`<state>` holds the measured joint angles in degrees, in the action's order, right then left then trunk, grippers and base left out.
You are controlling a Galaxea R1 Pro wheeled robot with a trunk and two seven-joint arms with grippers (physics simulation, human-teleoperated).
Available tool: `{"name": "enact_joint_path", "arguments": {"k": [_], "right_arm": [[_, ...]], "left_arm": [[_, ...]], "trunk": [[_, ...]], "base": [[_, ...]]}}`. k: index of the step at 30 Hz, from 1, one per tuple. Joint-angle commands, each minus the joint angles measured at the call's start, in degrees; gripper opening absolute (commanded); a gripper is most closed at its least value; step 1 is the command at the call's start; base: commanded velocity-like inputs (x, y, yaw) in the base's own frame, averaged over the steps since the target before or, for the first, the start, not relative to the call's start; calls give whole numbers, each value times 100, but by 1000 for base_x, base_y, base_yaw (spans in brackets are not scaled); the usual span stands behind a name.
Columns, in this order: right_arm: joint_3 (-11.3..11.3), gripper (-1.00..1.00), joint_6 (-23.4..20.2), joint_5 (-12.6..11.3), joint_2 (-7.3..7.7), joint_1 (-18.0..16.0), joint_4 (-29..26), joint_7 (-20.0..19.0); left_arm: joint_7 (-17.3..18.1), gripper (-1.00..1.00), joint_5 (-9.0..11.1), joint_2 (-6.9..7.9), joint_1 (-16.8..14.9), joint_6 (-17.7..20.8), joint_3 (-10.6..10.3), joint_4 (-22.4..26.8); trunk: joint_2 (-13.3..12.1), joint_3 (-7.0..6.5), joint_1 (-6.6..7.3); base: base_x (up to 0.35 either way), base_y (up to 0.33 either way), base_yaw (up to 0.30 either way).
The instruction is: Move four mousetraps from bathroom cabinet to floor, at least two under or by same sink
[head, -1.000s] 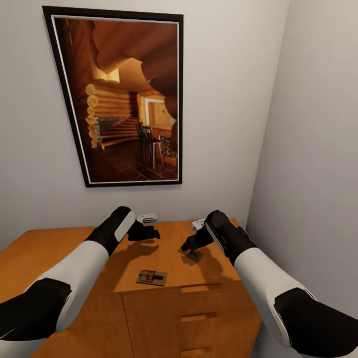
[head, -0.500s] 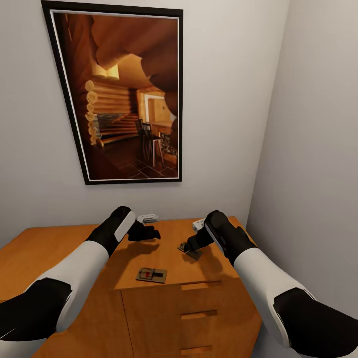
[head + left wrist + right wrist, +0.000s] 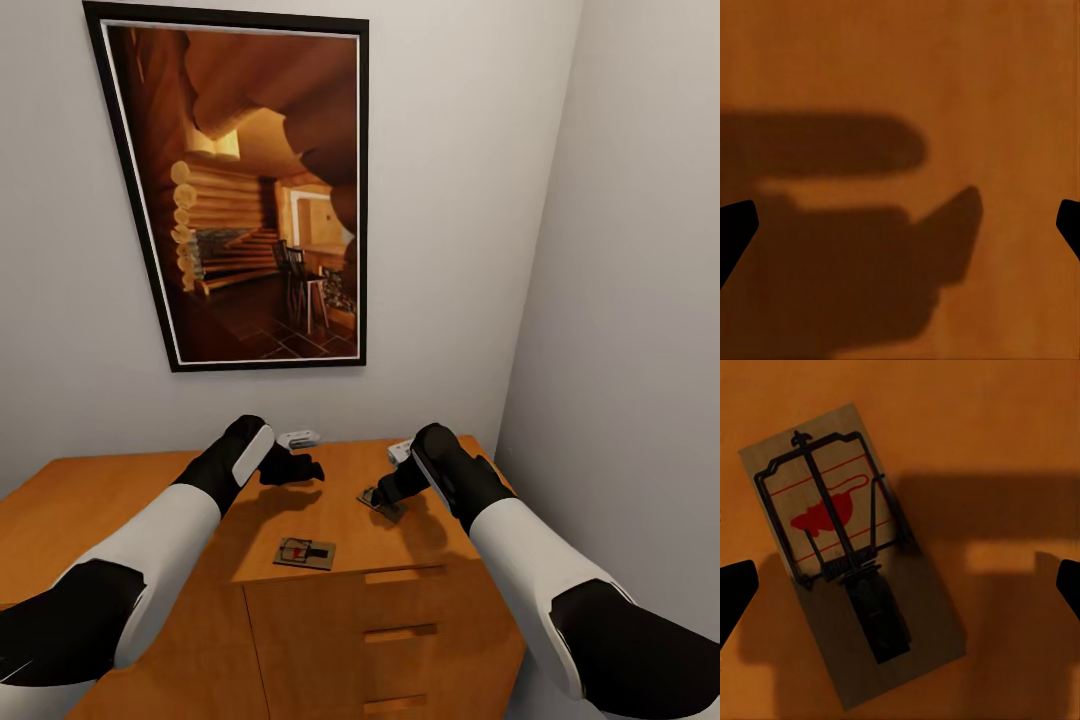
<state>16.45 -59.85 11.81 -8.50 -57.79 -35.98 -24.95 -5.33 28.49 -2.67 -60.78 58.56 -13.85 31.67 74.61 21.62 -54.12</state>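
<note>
Hovering over the cabinet (image 3: 120, 500) top, the left gripper (image 3: 300, 468) has its jaws spread wide above bare wood, nothing between them. Nearer the front edge, between the two arms, one mousetrap (image 3: 304, 552) lies flat. To its right a second mousetrap (image 3: 381, 503) lies on the top, directly beneath the right gripper (image 3: 386, 492), whose jaws are wide apart on either side of it. Two small white objects (image 3: 298, 438) sit by the wall under a framed picture (image 3: 250, 195).
</note>
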Motion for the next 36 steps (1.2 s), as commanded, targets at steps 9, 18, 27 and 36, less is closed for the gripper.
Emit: {"name": "enact_joint_path", "arguments": {"k": [9, 18, 27, 36], "right_arm": [[8, 100, -15, 58, -5, -4, -3, -41], [8, 100, -15, 53, -26, -4, 15, -21], [8, 100, -15, 55, -36, -4, 260, 8], [14, 100, -15, 58, -35, -4, 367, 106]], "left_arm": [[-56, 100, 53, -12, -4, 15, -22, 6], [-56, 100, 52, -14, -4, 15, -22, 6], [-56, 100, 48, -14, -4, 15, -22, 6], [-56, 100, 50, -14, -4, 15, -22, 9]], "trunk": [[4, 7, 0], [4, 7, 0], [4, 7, 0], [4, 7, 0]], "base": [[0, 0, 0], [0, 0, 0], [0, 0, 0], [0, 0, 0]]}}
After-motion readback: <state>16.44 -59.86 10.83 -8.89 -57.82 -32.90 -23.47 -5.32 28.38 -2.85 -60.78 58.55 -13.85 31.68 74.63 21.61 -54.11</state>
